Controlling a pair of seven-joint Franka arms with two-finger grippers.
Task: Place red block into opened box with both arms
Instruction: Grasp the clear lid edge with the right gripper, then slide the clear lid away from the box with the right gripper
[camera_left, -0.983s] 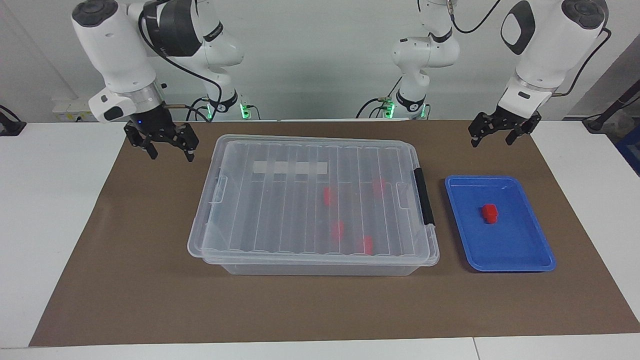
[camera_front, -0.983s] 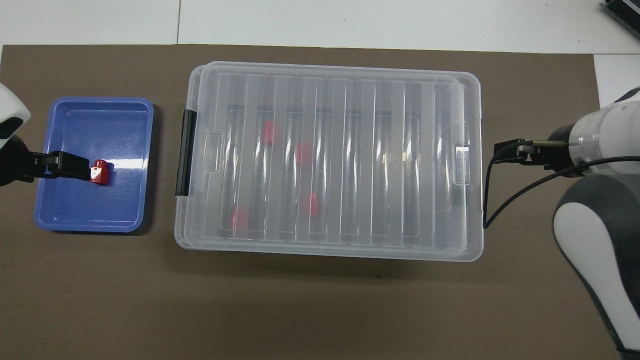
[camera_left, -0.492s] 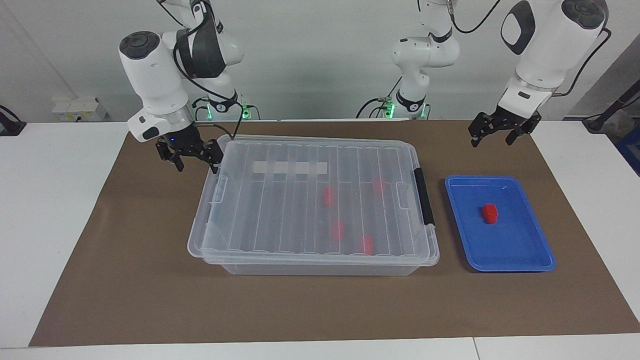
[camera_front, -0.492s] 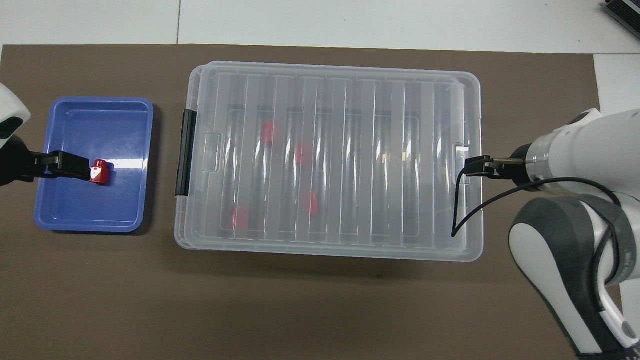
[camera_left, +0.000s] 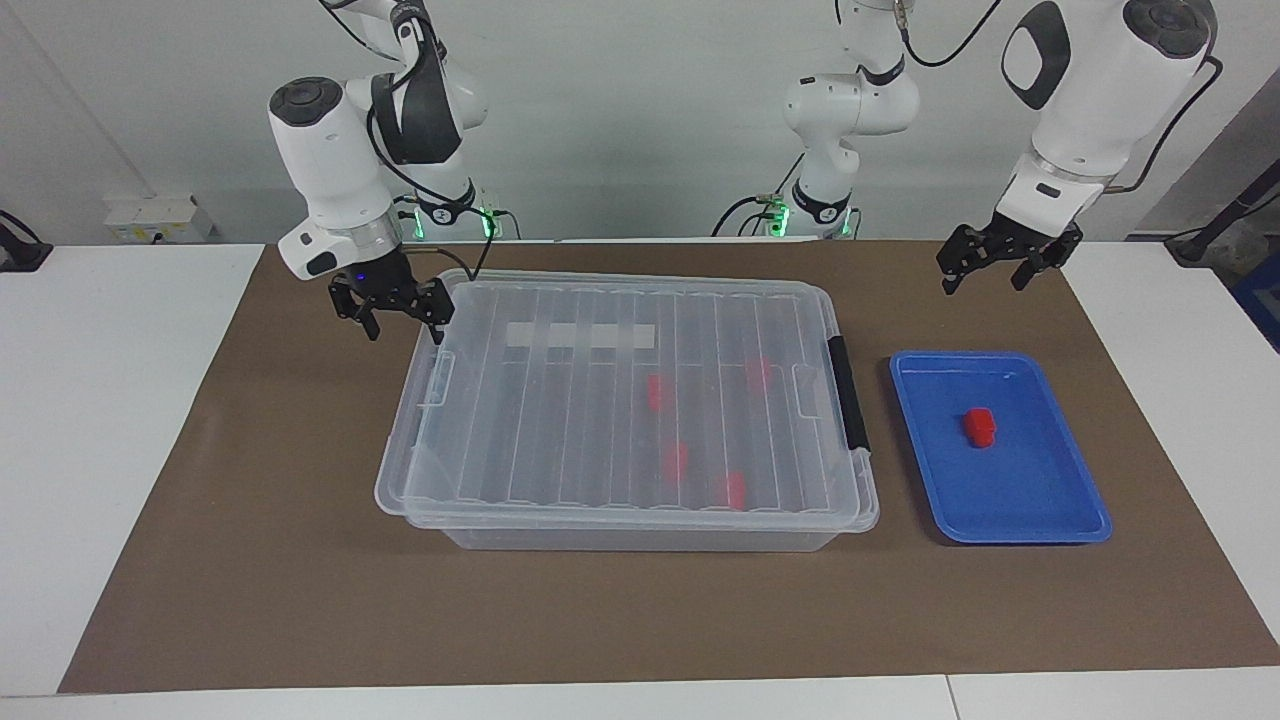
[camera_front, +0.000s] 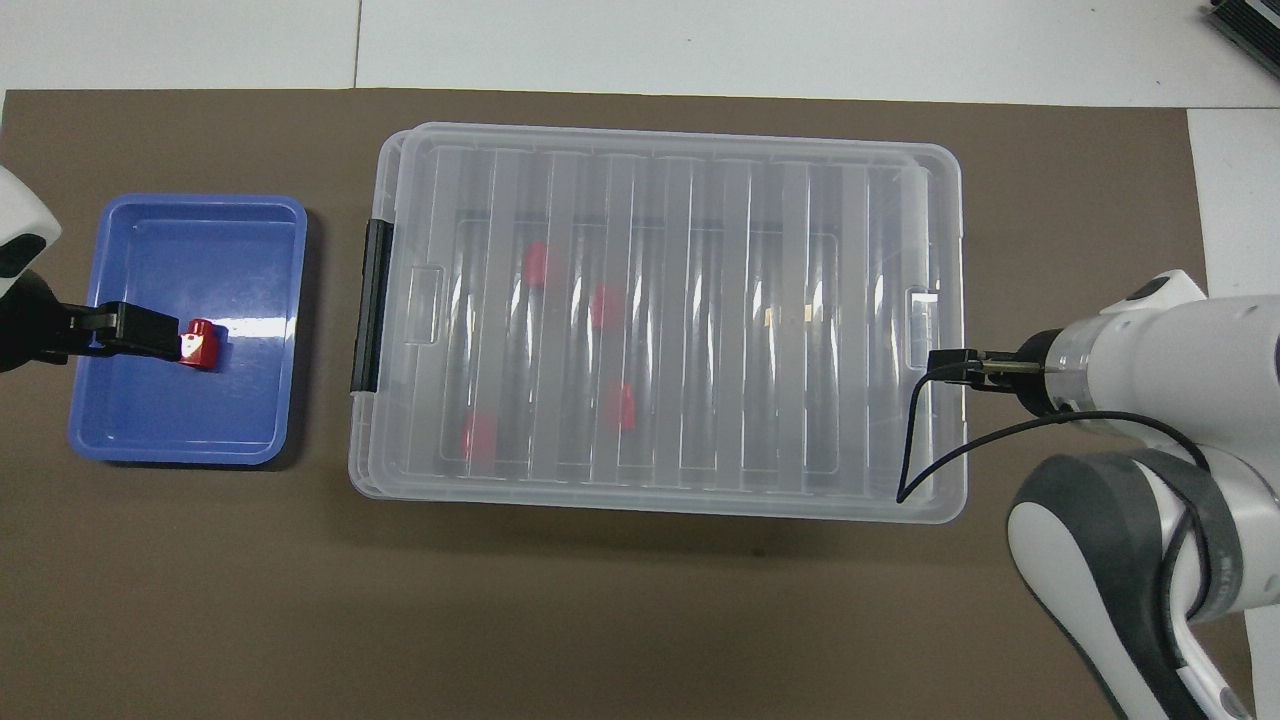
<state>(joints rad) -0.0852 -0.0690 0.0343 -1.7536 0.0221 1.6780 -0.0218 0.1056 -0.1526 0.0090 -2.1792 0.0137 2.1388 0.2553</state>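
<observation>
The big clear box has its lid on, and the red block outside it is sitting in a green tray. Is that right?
Not quite: the tray is blue, not green, as the facing view shows. The rest holds: the box has its lid on, and the red block outside it sits in that tray.

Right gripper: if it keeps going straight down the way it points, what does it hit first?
Probably the lid edge of the box, near the middle of the short side on the right arm's end. The right gripper, jaws open, hangs right at that edge; depth is unclear, so it may slip past onto the brown mat.
</observation>
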